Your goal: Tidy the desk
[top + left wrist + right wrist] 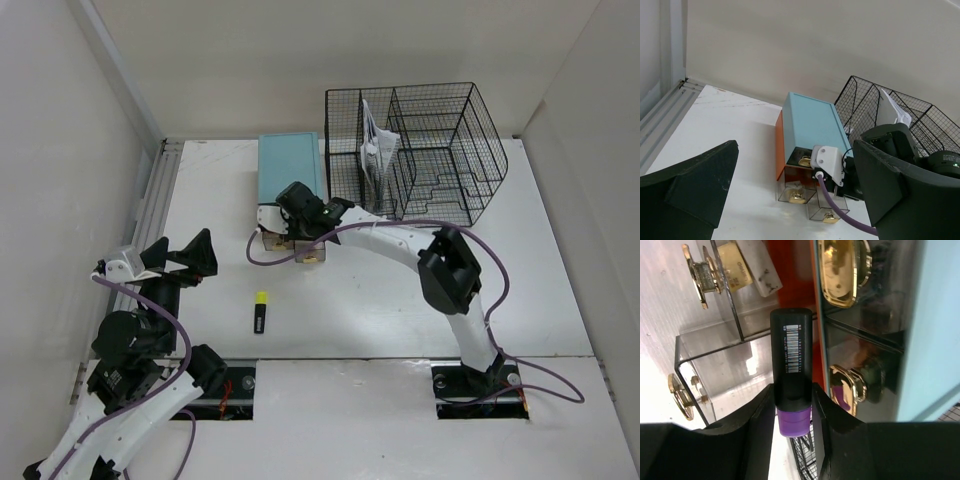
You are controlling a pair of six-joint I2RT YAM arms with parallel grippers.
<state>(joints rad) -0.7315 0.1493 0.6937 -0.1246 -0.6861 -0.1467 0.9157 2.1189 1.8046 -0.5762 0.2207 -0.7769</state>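
Observation:
The white desk (pixel 400 310) holds a teal-topped drawer box (pixel 290 170) with an orange side. Two of its clear drawers (pixel 799 186) with gold knobs stand pulled out toward the front. My right gripper (pixel 300 225) hovers over these open drawers. In the right wrist view it (pixel 792 390) is shut on a black highlighter with a purple cap (pixel 791 355), held above an open clear drawer (pixel 725 365). A black highlighter with a yellow cap (pixel 260 312) lies on the desk front left of centre. My left gripper (pixel 190 255) is open and empty, above the desk's left side; its fingers (pixel 695 185) frame the drawer box.
A black wire mesh file rack (pixel 420 150) with papers (pixel 375 150) stands at the back right, beside the drawer box. A grey metal rail (pixel 155 200) runs along the desk's left edge. A small white block (pixel 747 267) lies in the other open drawer. White walls surround the desk.

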